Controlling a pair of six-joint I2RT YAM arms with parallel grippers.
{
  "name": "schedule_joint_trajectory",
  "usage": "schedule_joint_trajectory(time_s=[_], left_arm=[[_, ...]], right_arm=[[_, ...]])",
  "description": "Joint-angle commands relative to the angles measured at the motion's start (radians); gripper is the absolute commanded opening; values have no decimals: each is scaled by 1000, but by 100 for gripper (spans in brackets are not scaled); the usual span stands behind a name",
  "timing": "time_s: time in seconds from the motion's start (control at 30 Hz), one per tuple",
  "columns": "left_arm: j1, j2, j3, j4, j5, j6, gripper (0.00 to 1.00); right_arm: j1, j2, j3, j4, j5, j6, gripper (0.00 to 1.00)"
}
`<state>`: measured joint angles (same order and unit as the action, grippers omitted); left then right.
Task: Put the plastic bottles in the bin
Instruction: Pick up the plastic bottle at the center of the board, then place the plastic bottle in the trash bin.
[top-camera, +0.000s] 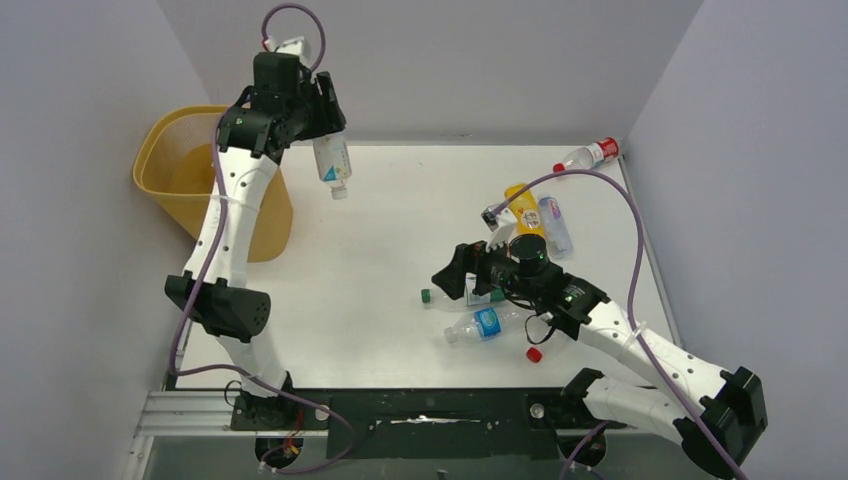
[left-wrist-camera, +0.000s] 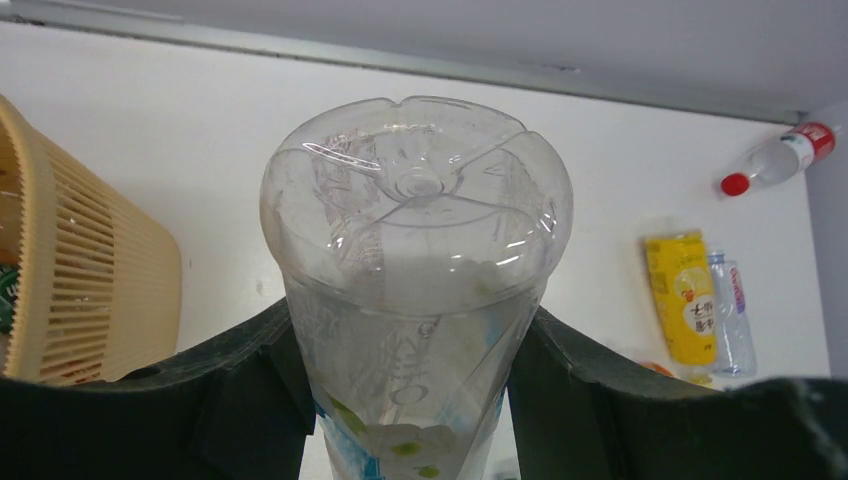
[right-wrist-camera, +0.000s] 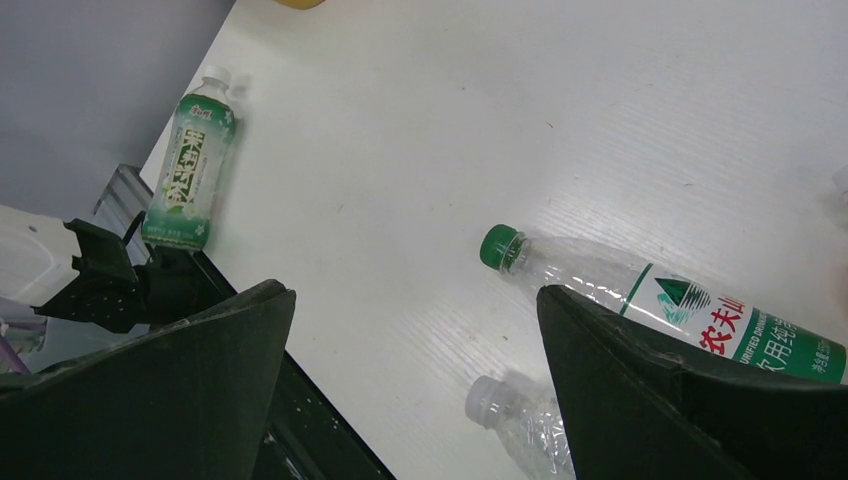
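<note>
Close to me, a clear bottle with a red cap (top-camera: 533, 353) lies on the white counter (top-camera: 380, 240). Just past it lies a blue-label bottle (top-camera: 483, 324), and next to that a green-cap bottle (right-wrist-camera: 650, 300). The right tool (right-wrist-camera: 415, 300) hangs low over these two. Its jaws are wide apart and there is nothing in them. Off to the left, by the near edge, lies a green bottle (right-wrist-camera: 190, 165) with a white cap.

Farther back, a yellow bottle (top-camera: 524, 205) and a clear bottle (top-camera: 555, 226) lie side by side. In the far right corner lies a red-cap bottle (top-camera: 590, 155).

At the far left, the left tool (left-wrist-camera: 405, 340) is up high and clenched around the held bottle (left-wrist-camera: 415, 200). That one is see-through, and its cap points down. It hangs beside the yellow bin (top-camera: 160, 150), not over it yet.

I think these bottles are empty, so they are very light. Their sides are thin and will squash if pinched hard. They are smooth and round, so they can roll or slip. The best place to grab one is across the fat middle, not the skinny neck.
</note>
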<state>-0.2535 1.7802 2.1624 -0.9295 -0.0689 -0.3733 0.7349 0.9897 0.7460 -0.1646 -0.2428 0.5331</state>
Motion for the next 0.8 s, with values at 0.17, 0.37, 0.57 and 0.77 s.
schedule_joint_trajectory(time_s=[0.17, 0.37, 0.57, 0.77], left_arm=[[90, 28, 269, 41, 59, -14, 40], [180, -51, 199, 228, 62, -23, 41], [288, -118, 126, 391, 50, -30, 42], [394, -119, 86, 495, 5, -4, 43]], right_arm=[[14, 18, 3, 70, 4, 12, 98], [18, 44, -10, 104, -8, 16, 98], [30, 117, 23, 124, -49, 22, 98], [37, 143, 12, 151, -51, 41, 98]])
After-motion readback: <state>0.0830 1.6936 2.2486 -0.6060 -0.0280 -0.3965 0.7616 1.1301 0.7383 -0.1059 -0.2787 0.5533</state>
